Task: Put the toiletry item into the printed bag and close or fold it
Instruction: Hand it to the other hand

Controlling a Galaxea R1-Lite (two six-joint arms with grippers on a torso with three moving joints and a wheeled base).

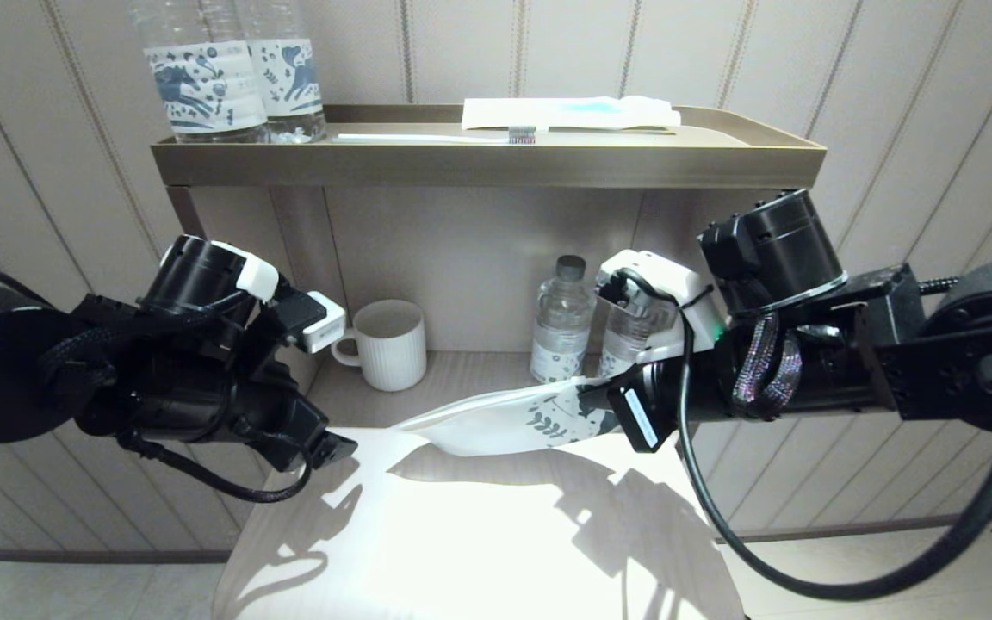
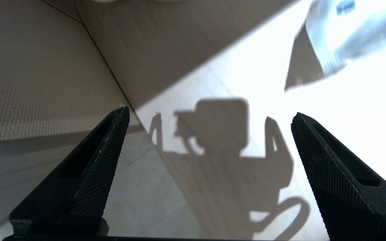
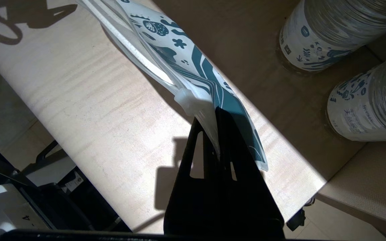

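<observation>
Right gripper (image 3: 217,134): fingers pinched on bag's (image 1: 505,418) printed end, slider (image 3: 188,99) just beyond fingertips | Left gripper (image 2: 209,115): fingers spread wide, holding nothing, bag well apart.

A pale wooden table top (image 1: 479,534) runs back into a shaded recess. At the back stand a white ribbed mug (image 1: 389,344) and two small water bottles (image 1: 561,320) side by side. Above, a brown tray shelf (image 1: 487,164) carries two larger bottles (image 1: 238,73), a toothbrush (image 1: 436,136) and what looks like a white-and-blue packet (image 1: 569,112).
</observation>
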